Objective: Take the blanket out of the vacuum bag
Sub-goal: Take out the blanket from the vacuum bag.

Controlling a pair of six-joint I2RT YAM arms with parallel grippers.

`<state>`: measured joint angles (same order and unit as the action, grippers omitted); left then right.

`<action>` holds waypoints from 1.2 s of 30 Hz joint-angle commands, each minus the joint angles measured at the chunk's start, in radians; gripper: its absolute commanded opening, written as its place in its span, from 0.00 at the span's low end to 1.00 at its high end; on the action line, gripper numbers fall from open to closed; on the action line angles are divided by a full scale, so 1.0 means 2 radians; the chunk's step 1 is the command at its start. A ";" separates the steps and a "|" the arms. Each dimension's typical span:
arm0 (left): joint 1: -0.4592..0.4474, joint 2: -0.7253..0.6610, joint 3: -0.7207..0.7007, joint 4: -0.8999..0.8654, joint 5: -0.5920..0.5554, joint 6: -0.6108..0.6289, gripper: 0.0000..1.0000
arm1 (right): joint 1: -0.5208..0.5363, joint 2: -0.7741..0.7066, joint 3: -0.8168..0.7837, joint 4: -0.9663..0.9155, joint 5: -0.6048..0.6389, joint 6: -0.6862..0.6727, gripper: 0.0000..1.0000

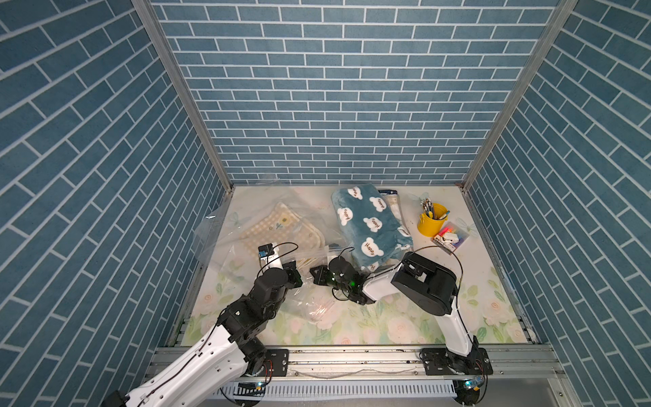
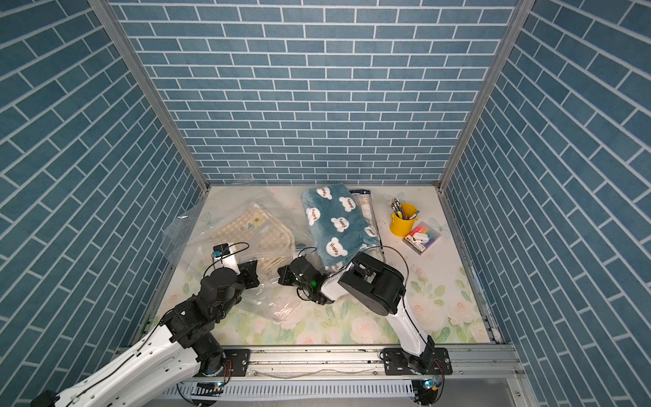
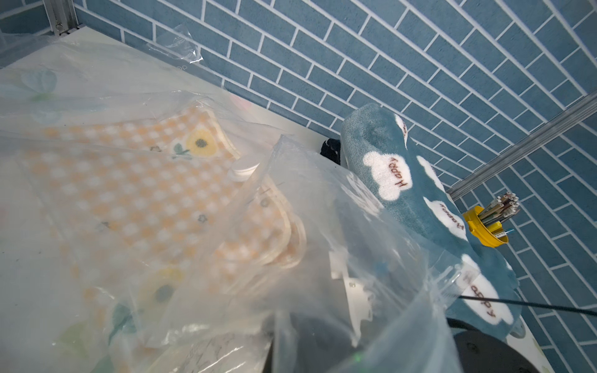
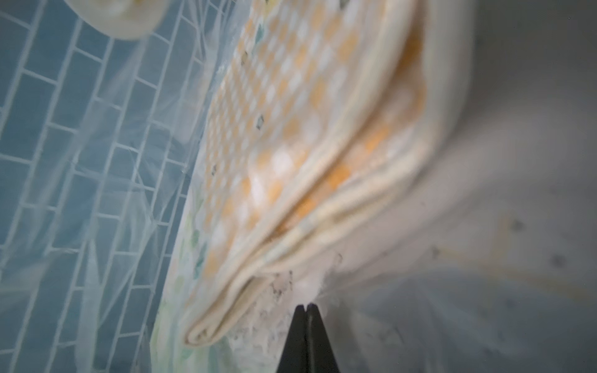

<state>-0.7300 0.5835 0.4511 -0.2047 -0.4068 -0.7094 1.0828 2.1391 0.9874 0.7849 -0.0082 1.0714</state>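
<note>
Vacuum bag [image 1: 225, 232] lies crumpled on the floral table [image 1: 387, 324], just beside the blue bear-print blanket [image 1: 366, 222] on its left-arm side, touching that blanket's edge. You can see in both top views that it is clear, crinkly film, far wider than the checked blanket [image 1: 267, 229] folded inside it. That cream and orange blanket carries small flower prints, and its folded layers show plainly in the right wrist view [image 4: 290, 129]. The round white valve cap [image 3: 244, 168] sits on the film above the checked blanket, on the side facing the blue blanket. Your right gripper [image 4: 305, 310] has its jaws pressed fully together with the vacuum bag's film bunched at the tips, creases fanning out from them, close to a folded corner of the checked blanket. Your left gripper [image 1: 297, 276] is closed too, farther from the blue blanket than the right one; loose film drapes over it, so you cannot tell what it pinches. Beyond the blue blanket, on its right-arm side, stand a yellow cup [image 1: 431, 220] of pens and a clear case [image 1: 451, 238] of markers, well apart from the bag. The right arm's black link [image 1: 422, 282] sits by the blue blanket's near edge. Something flat peeks from under that blanket's far edge, too hidden to name.
</note>
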 commanded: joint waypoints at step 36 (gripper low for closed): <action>0.000 0.021 -0.012 0.050 0.017 0.007 0.00 | 0.005 0.075 0.044 0.088 0.003 0.287 0.57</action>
<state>-0.7296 0.6243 0.4358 -0.1364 -0.3790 -0.7086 1.0897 2.2425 1.0565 0.9974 -0.0139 1.5929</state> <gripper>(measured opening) 0.057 0.564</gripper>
